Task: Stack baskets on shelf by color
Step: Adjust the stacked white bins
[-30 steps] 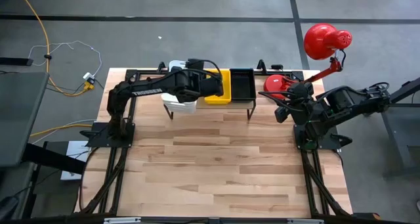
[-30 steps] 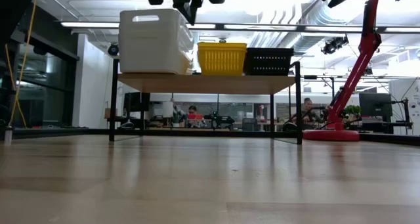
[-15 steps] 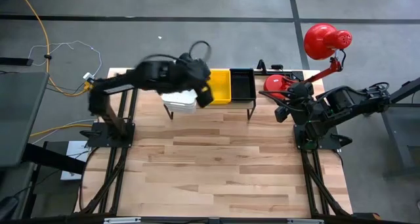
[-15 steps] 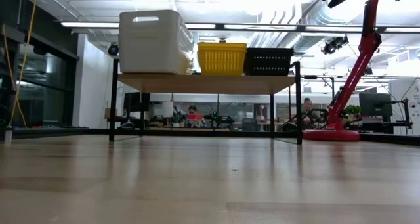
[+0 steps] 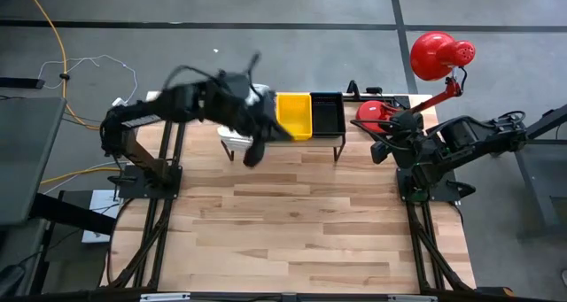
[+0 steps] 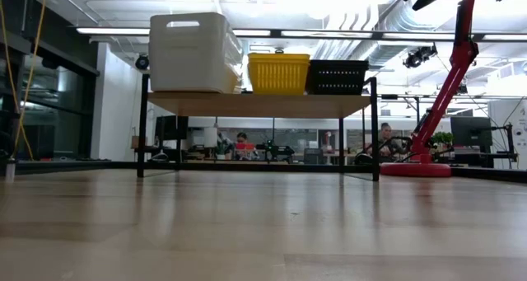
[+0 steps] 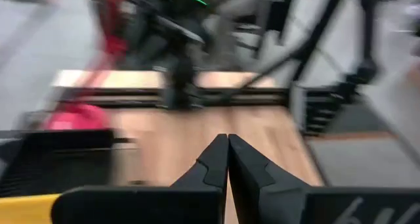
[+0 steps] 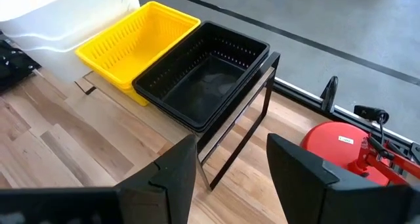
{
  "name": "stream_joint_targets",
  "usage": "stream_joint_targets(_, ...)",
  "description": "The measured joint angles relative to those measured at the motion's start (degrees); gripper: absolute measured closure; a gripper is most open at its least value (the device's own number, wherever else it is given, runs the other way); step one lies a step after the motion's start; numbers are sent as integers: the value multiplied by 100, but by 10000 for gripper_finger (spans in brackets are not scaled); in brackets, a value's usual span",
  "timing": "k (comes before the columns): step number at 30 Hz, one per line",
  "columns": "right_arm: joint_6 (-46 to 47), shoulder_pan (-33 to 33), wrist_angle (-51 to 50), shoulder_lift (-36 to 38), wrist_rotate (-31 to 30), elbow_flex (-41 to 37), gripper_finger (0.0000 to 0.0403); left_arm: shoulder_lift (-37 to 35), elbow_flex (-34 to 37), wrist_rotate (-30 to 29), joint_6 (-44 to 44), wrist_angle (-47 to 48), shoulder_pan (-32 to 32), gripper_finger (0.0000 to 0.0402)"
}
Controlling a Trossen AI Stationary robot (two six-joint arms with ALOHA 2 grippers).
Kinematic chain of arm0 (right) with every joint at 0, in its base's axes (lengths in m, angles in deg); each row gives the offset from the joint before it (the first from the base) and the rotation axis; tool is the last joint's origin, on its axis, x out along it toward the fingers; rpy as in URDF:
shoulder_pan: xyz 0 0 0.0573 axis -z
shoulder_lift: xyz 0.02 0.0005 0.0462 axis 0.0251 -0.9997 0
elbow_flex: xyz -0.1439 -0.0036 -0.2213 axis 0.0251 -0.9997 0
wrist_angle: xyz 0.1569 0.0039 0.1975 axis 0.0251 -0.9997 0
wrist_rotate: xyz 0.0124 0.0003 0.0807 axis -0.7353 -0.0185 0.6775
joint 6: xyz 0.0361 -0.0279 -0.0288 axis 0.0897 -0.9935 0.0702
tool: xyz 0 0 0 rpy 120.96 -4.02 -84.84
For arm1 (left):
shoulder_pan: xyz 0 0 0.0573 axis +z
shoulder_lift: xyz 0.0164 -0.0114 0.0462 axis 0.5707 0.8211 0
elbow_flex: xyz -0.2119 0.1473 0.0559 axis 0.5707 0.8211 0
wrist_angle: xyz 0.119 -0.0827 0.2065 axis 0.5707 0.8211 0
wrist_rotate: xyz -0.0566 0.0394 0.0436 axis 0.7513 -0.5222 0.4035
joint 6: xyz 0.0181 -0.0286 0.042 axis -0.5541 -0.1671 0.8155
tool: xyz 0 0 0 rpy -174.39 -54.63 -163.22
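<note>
From above: the shelf (image 5: 339, 143) stands at the far edge of the bench (image 5: 292, 222), carrying the white baskets (image 5: 232, 135), the yellow baskets (image 5: 295, 116) and the black baskets (image 5: 327, 112) side by side in that order. The left claw (image 5: 252, 153) hangs just in front of the white stack, above the bench, empty. The right arm waits at the right edge — right claw (image 5: 383, 150) near the red lamp base (image 5: 372, 112). Low view: three colour groups sit square on the plank top, white tallest, yellow and black touching each other; no arm shows near them and the bench in front is bare. Left wrist view: blurred, but its two dark fingers (image 7: 213, 166) meet tip to tip with nothing between them. Right wrist view: its fingers (image 8: 174, 175) stand well apart, holding nothing, looking over the yellow and black baskets nested on the shelf. Judgement: sorting looks complete, so the step in hand is retreat. To do it well, lift the left claw clear of the white stack's front wall before swinging home — a brush there could shove the stack back.
</note>
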Motion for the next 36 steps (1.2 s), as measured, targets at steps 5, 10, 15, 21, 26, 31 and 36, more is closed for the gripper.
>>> stream_joint_targets(5,95,-1,1,0,-13,0,231,-213,1452,730,-348,-1029,-369,401)
stream_joint_targets(10,151,0,0,0,-15,0,231,-475,2317,789,-393,-1223,-783,401)
stream_joint_targets(15,251,1,0,0,-81,0,231,-842,2445,741,-24,-369,-1247,401)
stream_joint_targets(21,315,1,0,-3,-151,0,231,-1072,2452,498,-107,588,-1783,401)
stream_joint_targets(26,313,1,0,-4,-131,0,231,-1481,2886,486,-691,114,-1944,401)
stream_joint_targets(31,305,0,0,-4,-146,0,231,-2444,4232,26,-1841,-1241,-2022,401)
stream_joint_targets(36,299,-1,0,-4,-149,0,231,-3428,5506,-1166,-2570,-1558,-2367,401)
